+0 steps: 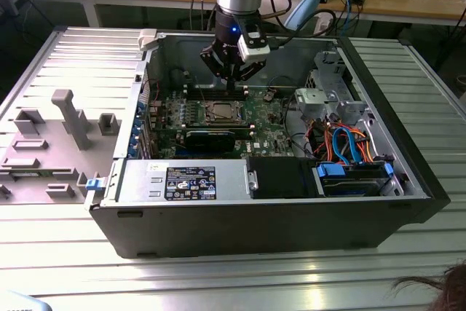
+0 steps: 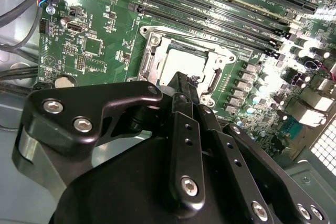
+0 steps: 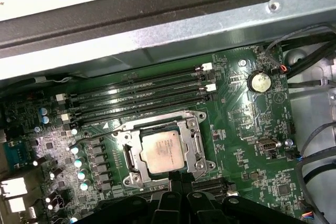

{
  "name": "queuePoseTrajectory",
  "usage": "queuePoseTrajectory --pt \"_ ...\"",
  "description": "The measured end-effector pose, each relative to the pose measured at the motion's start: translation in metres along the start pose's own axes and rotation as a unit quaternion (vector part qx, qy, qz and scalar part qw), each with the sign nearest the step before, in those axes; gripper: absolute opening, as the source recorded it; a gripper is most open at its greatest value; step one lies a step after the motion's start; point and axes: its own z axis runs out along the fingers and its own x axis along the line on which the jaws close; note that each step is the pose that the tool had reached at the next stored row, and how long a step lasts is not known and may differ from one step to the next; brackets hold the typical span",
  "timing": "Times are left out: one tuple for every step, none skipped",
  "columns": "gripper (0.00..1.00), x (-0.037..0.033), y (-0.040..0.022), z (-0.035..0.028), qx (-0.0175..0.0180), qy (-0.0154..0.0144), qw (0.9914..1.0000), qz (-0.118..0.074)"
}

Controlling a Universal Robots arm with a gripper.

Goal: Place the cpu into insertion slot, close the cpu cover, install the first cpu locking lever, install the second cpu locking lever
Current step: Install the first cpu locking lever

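Sitting in the insertion slot [image 3: 164,153] with its pale metal face up, the cpu [image 3: 163,151] lies flat inside the silvery frame of the cpu cover [image 3: 197,145], which lies around it in the first wrist view; in the second wrist view the same chip [image 2: 184,64] shows through the square window of the frame, partly hidden by the black linkage of the gripper [image 2: 184,85]. The gripper [image 1: 231,71] hangs above the green motherboard [image 1: 262,118], just beyond the socket on its far side in the exterior view, and holds nothing that can be seen; its jaws are shut. Four long black memory slots [image 3: 142,98] run beside the socket, and a round coin battery [image 3: 258,82] sits near a board corner. The board lies in an open computer case [image 1: 408,172], with a black drive bay and blue and orange cables [image 1: 342,143] toward the exterior view's right. The case rests on a ribbed metal surface [image 1: 233,282], with a grey moulded tray [image 1: 51,143] to the exterior view's left.
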Motion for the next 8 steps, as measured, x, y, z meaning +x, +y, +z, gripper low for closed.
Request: queuePoseTrajectory --pt "0.11 0.0 0.0 0.0 0.0 0.0 1.0 -0.001" --pt "0.11 0.0 0.0 0.0 0.0 -0.0001 1.0 -0.001" --pt "0.11 0.0 0.0 0.0 0.0 -0.0001 1.0 -0.002" --pt "0.11 0.0 0.0 0.0 0.0 -0.0002 1.0 -0.003" --pt "0.11 0.0 0.0 0.0 0.0 -0.0004 0.99999 -0.004" --pt "0.11 0.0 0.0 0.0 0.0 -0.0004 0.99999 -0.005" --pt "0.11 0.0 0.0 0.0 0.0 -0.0005 0.99998 -0.006" --pt "0.11 0.0 0.0 0.0 0.0 -0.0005 0.99998 -0.006"
